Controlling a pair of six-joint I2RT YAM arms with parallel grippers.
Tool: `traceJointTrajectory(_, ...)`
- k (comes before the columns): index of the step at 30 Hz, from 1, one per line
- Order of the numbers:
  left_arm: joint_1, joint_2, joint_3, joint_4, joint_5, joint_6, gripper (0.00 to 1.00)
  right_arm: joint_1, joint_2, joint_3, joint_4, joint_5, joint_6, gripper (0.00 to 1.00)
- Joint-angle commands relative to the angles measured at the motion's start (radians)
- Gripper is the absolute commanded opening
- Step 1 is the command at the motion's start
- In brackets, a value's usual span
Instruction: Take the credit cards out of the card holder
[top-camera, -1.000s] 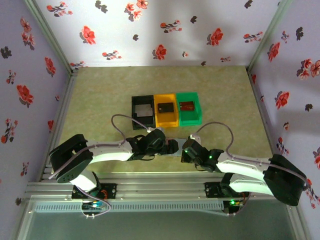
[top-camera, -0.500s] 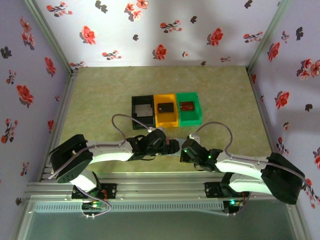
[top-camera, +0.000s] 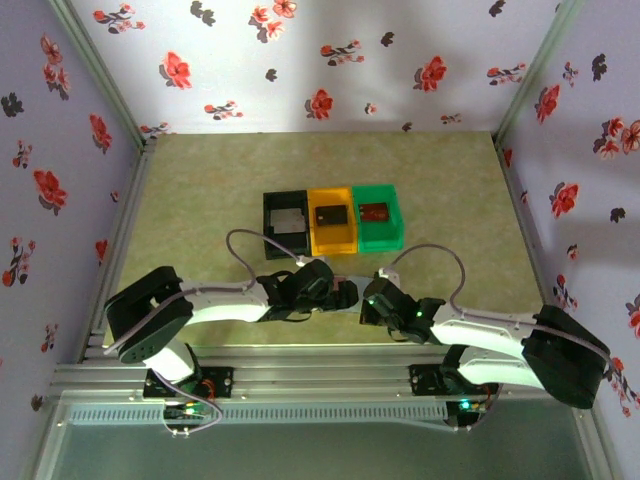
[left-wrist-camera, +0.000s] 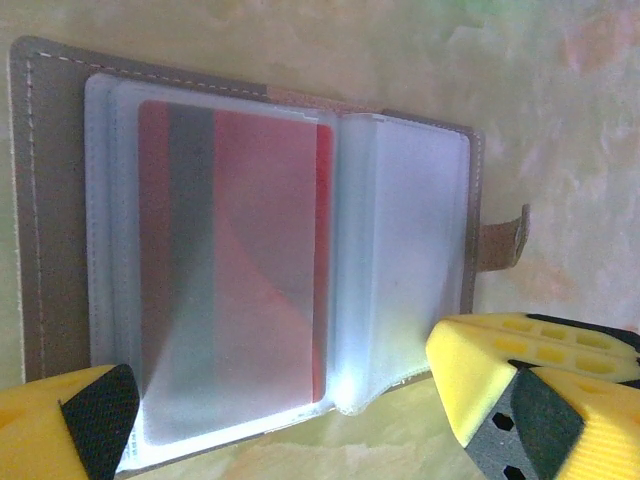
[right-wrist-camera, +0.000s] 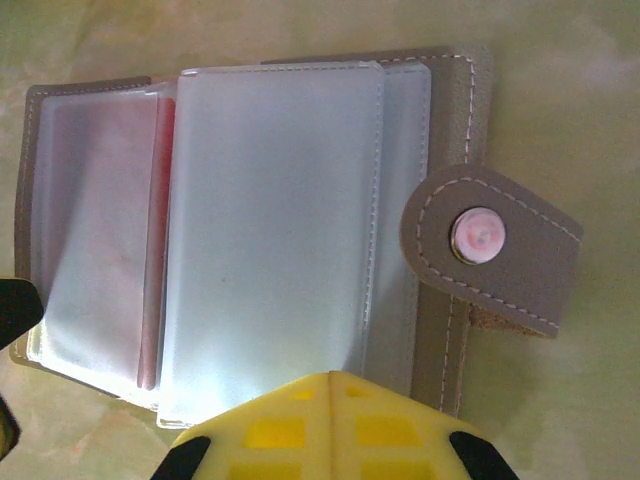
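Card holder (left-wrist-camera: 60, 200) lies open on the table (left-wrist-camera: 560, 100), red credit card (left-wrist-camera: 270, 250) inside one clear sleeve (left-wrist-camera: 410, 250); left end effector (left-wrist-camera: 290, 410) gapes astride its edge, right end effector (right-wrist-camera: 320, 430) closed above it; I judge the card stiff, slick, light, best pinched by its edge.

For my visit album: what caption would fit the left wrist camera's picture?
Grey card holder lying open, a red card in its clear sleeve, the left gripper spread wide at its edge.
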Motion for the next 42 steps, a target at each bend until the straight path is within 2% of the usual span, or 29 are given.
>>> traceJointTrajectory(1, -0.01, 0.021, 0.016, -0.011, -0.027, 0.02, 1.0, 0.0, 0.009, -0.024, -0.017, -0.005, 0.019, 0.06)
traceJointTrajectory(23, -0.026, 0.047, 0.035, 0.003, -0.022, 0.019, 1.0, 0.001, 0.018, -0.03, -0.003, -0.01, 0.023, 0.05)
traceJointTrajectory(42, -0.027, 0.031, 0.052, -0.073, -0.056, 0.057, 1.0, 0.0, 0.009, -0.036, -0.01, -0.007, 0.023, 0.04)
